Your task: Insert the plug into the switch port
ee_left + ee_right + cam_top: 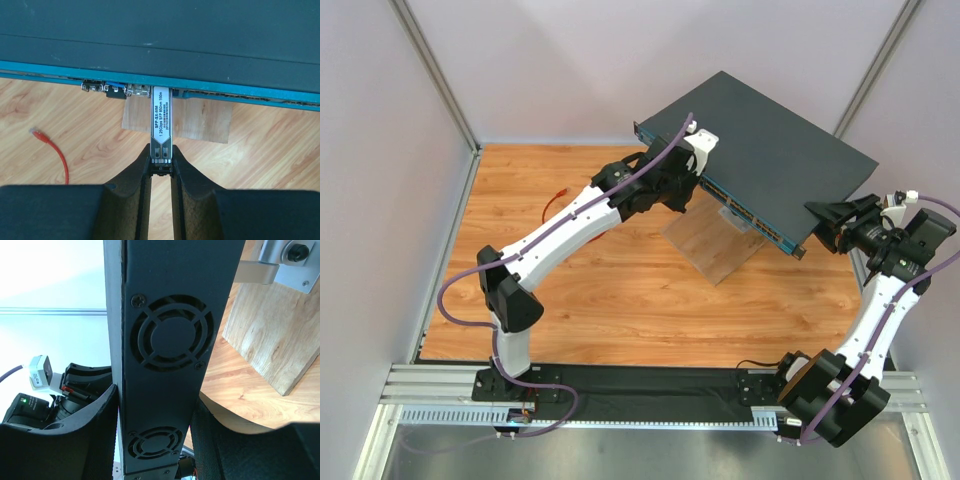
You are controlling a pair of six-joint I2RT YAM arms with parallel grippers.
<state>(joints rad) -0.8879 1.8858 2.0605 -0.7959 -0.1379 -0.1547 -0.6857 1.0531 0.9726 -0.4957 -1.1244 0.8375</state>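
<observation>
The plug (35, 132) lies loose on the table (90, 125) at the left of the left wrist view. Its red cable (59, 157) curves down toward the lower left, well apart from both grippers. In the top view the cable (556, 197) shows at the upper left of the wood, beside the left arm.

The switch ports (745, 212) run in a row along the front face of the switch (770, 145), which sits well above a flat wooden board (712, 240).

The left gripper (161, 156) is clenched on a grey module (161, 112) labelled SFP-SX-MM. The module's far end meets the front face just beside some small metal stubs (112, 90).

The right gripper (817, 225), at the right of the top view, straddles the switch's fan end with a finger (85, 430) on each side. Whether it squeezes the box or only flanks it, I cannot tell.
</observation>
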